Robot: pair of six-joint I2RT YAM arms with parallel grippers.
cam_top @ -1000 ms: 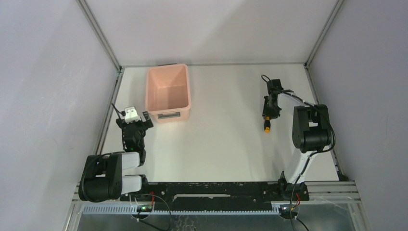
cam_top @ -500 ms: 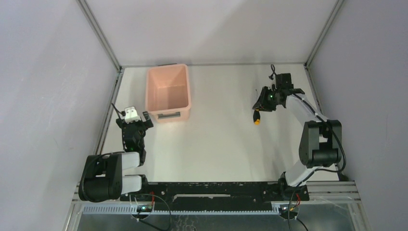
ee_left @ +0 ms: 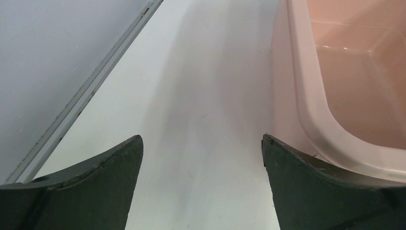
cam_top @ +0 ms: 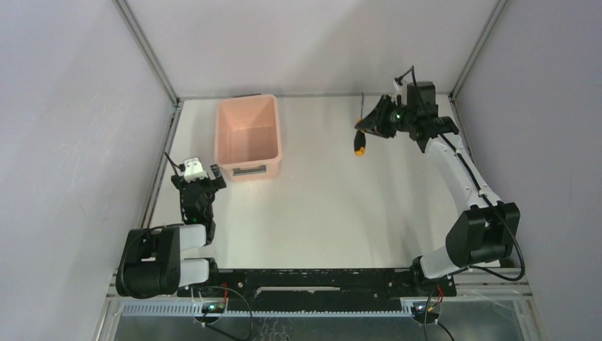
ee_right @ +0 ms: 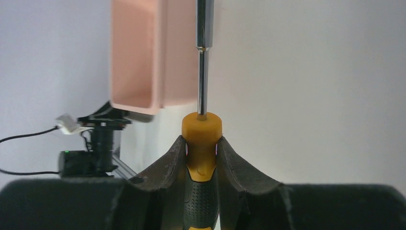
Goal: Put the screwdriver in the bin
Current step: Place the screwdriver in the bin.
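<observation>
Over pale table (cam_top: 334,206), grips screwdriver (ee_right: 201,129) aloft at one o'clock, right gripper (ee_right: 201,148) squeezed onto its handle, bin (cam_top: 278,142) well apart at eleven. Looks light and stiff; best held by the rubbery handle.

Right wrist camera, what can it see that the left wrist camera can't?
Only the right wrist view shows the screwdriver, pinched by its handle between shut jaws with its shaft pointing away, plus the left arm far off. Only the left wrist view shows open jaws holding nothing and a metal rail along the wall. Both show the pink bin: far away for the right wrist, right beside the jaws for the left.
</observation>
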